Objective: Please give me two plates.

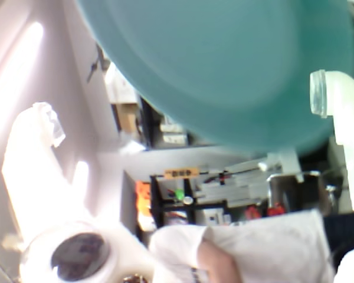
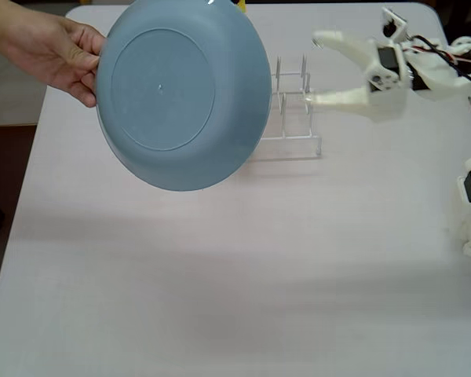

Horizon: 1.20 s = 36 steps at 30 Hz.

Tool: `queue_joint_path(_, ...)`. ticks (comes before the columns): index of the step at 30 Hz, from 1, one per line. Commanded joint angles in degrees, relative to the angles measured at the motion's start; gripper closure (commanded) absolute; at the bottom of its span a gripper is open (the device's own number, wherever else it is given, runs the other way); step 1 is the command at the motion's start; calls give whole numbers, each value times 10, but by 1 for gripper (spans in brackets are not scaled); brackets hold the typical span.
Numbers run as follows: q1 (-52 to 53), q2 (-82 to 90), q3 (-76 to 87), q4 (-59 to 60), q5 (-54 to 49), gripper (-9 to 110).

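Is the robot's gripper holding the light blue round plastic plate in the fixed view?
No, a person's hand holds the light blue round plastic plate by its rim, while the white gripper stands open and apart from it.

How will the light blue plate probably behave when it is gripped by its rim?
The light blue plate probably stays stiff: the hand holds one edge without visible sagging. It seems light, as the fingers alone carry it. Its smooth surface may slip between the jaws.

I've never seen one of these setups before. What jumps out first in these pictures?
The big light blue plate dominates: a person's hand holds it tilted above the white table at the upper left of the fixed view, its underside toward the camera. At the upper right, the white robot's claw stands open and empty, reaching toward a clear plate rack. The wrist view shows the same plate filling its top.
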Motion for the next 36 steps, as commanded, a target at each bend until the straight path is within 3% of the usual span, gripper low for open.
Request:
queue_joint_path(1, 8, 96, 78, 16, 73, 55)
queue_joint_path(4, 11, 145, 160, 16, 114, 67)
queue_joint_path(6, 14, 173, 206, 11, 112, 83)
queue_joint_path(12, 21, 262, 322, -6, 100, 101)
queue_joint_path(26, -25, 488, 576, -25, 90, 102)
queue_joint_path(36, -13, 539, 676, -42, 92, 102)
